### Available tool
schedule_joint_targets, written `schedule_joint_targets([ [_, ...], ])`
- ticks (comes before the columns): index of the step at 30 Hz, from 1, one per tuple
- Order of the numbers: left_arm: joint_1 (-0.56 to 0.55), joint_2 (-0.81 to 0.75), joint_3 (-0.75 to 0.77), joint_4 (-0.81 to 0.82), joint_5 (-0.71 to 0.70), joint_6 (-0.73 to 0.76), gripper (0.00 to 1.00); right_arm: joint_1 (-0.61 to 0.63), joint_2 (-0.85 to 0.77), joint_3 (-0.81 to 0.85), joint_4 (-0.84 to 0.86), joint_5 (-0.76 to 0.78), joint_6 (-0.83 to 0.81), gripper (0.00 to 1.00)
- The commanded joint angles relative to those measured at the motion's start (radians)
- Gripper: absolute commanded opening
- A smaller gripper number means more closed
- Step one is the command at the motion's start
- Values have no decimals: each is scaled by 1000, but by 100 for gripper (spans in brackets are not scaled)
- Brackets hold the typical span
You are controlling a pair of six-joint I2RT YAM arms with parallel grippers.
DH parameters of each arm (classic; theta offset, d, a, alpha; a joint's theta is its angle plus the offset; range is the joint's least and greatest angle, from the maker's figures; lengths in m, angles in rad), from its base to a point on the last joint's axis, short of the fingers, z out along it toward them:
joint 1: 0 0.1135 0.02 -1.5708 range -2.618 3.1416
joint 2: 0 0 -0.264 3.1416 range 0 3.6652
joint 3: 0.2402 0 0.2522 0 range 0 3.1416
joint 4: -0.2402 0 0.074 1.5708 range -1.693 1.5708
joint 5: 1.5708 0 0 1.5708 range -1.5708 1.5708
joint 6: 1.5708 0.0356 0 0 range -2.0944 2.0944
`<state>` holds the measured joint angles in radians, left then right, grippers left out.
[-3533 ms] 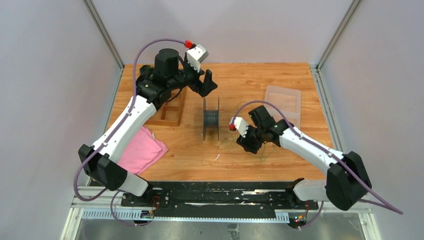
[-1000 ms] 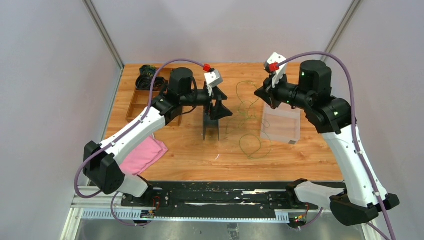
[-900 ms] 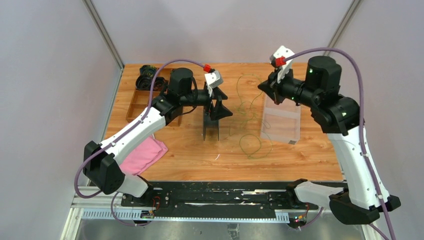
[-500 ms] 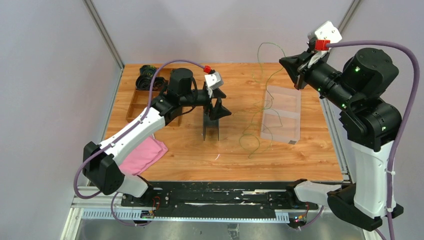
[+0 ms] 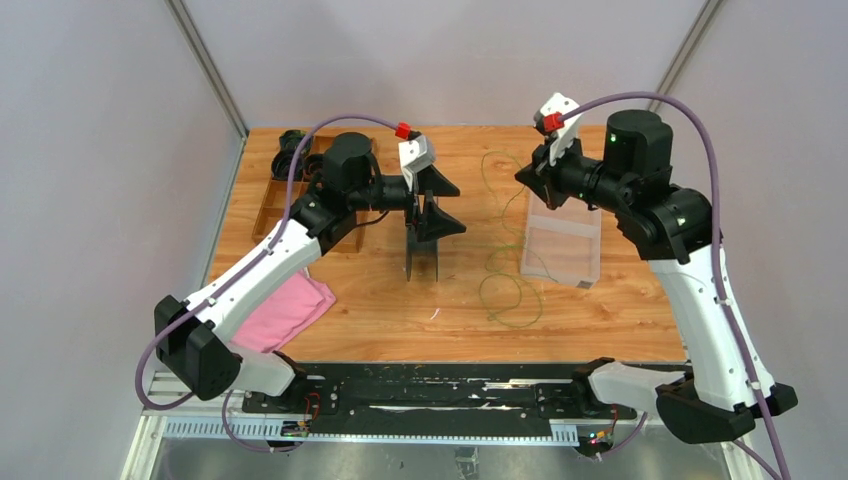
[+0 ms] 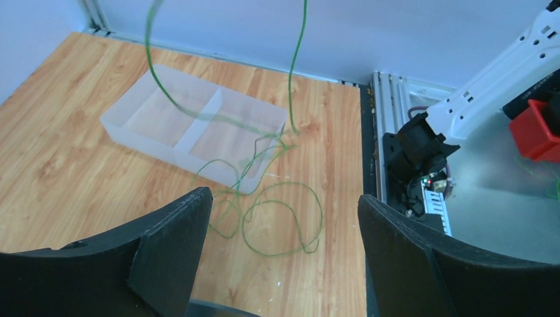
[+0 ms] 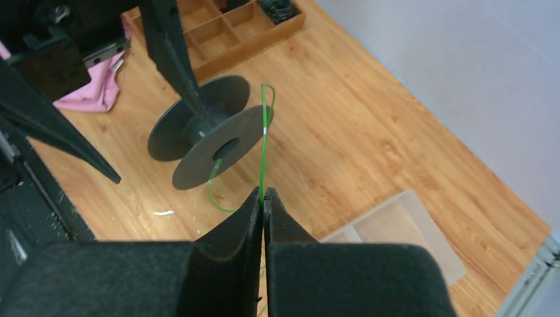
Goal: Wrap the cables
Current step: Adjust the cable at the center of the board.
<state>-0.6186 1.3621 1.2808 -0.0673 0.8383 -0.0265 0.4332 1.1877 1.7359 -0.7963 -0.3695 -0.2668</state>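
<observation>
The cable (image 5: 496, 255) is a thin green wire; it hangs from my right gripper (image 5: 522, 178) and lies in loose loops on the wood in front of the clear tray. In the right wrist view the right gripper (image 7: 263, 195) is shut on the cable (image 7: 264, 158), whose free end sticks up past the jaws toward the dark spool (image 7: 205, 132). The spool (image 5: 422, 245) stands on edge mid-table. My left gripper (image 5: 445, 207) hovers open just above the spool. Its wrist view shows the left gripper (image 6: 284, 198) with nothing between the fingers and the cable loops (image 6: 279, 255) beyond.
A clear two-compartment tray (image 5: 565, 245) sits right of the wire loops. A wooden divided tray (image 5: 262, 205) with dark coils (image 5: 293, 140) stands at the back left. A pink cloth (image 5: 285, 310) lies near the front left, under the left arm.
My right arm, raised high and far to the right half a second ago, has swung back down and left toward the spool with the cable. The left gripper has shifted only slightly.
</observation>
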Motion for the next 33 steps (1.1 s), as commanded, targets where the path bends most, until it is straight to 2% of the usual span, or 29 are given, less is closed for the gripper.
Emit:
schedule_joint_targets([
  [1, -5, -27, 49, -24, 11, 1, 86, -13, -43, -73, 35, -132, -52, 0],
  [6, -5, -37, 81, -118, -177, 109, 85, -12, -68, -165, 46, -255, -84, 0],
  [14, -6, -31, 31, -80, -163, 158, 87, -13, -88, -213, 50, -423, -84, 0],
  [17, -6, -32, 3, -39, -112, 156, 86, -13, -95, -223, 56, -460, -76, 1],
  [19, -6, -30, -27, 13, -95, 124, 78, -13, -99, -228, 64, -477, -68, 1],
  [23, -6, -16, -64, 52, -46, 87, 50, -14, -108, -235, 80, -443, -48, 1],
  [29, -5, -44, -125, 157, -9, 29, 18, -34, -124, -290, 121, -413, -17, 1],
  [31, -5, -41, -116, 158, -8, 22, 18, -37, -121, -307, 131, -422, -9, 1],
  [33, -6, -34, -107, 157, 3, 14, 30, -39, -117, -315, 136, -433, -2, 0],
])
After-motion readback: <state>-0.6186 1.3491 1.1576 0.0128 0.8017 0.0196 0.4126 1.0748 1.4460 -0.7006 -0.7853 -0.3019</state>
